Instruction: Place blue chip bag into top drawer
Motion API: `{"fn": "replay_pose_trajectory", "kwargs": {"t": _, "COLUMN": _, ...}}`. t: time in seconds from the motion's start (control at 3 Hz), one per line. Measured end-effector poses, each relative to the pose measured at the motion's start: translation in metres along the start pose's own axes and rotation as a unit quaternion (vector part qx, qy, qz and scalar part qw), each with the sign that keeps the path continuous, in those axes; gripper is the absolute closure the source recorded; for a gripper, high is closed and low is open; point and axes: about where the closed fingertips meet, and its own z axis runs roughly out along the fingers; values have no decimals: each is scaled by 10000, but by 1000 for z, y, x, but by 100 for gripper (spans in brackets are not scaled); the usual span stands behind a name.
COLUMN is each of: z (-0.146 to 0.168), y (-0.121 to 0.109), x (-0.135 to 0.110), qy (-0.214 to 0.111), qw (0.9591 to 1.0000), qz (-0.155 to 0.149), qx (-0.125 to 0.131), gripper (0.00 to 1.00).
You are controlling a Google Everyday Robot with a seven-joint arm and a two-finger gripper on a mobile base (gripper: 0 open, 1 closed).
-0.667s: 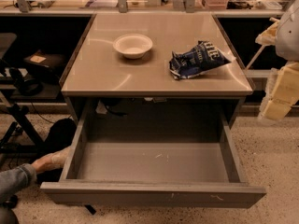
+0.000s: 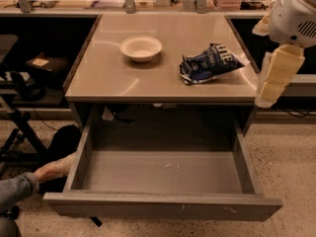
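Change: the pincer [image 2: 266, 95] has shifted left and upward since the earlier frame, so it now sits closer to the right edge of the bench [image 2: 148, 85], and more of the white arm housing above it is in view
Unchanged: bag, bowl and drawer lie where they did before
Blue chip bag: the blue chip bag [image 2: 210, 63] is crumpled dark navy foil with white block lettering and pale edges; it lies flat on the right half of the bench top, its long side slanting toward the far right corner
Bag's neighbours: well apart from the white bowl [image 2: 141, 48], which stands left of centre; not touched by the pincer
Top drawer: the top drawer [image 2: 163, 207] is pulled fully out below the bench, its bare grey floor showing a few pale scuffs
Pincer: cream-coloured, angled down and leftward, just beside the bench's front right corner; it carries nothing; whether it is spread or pressed together, I cannot tell
Lower left: a person's hand [image 2: 54, 168] rests near the drawer's left wall
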Motion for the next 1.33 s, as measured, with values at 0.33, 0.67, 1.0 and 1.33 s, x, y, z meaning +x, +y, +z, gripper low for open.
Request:
{"fn": "replay_pose_trajectory", "kwargs": {"t": 0.33, "z": -2, "y": -9, "x": -5, "qy": -87, "qw": 9999, "qz": -6, "qx": 100, "gripper": 0}}
{"fn": "replay_pose_trajectory", "kwargs": {"t": 0.67, "z": -2, "y": -11, "x": -8, "qy": -88, "qw": 9998, "qz": -23, "qx": 160, "gripper": 0}}
{"fn": "replay_pose_trajectory", "kwargs": {"t": 1.0, "z": -17, "y": -42, "x": -7, "qy": -190, "qw": 9987, "qz": -74, "qx": 477, "gripper": 0}}
{"fn": "replay_pose_trajectory", "kwargs": {"t": 1.33, "z": 8, "y": -95, "x": -5, "qy": -184, "qw": 9991, "qz": -239, "qx": 293, "gripper": 0}}
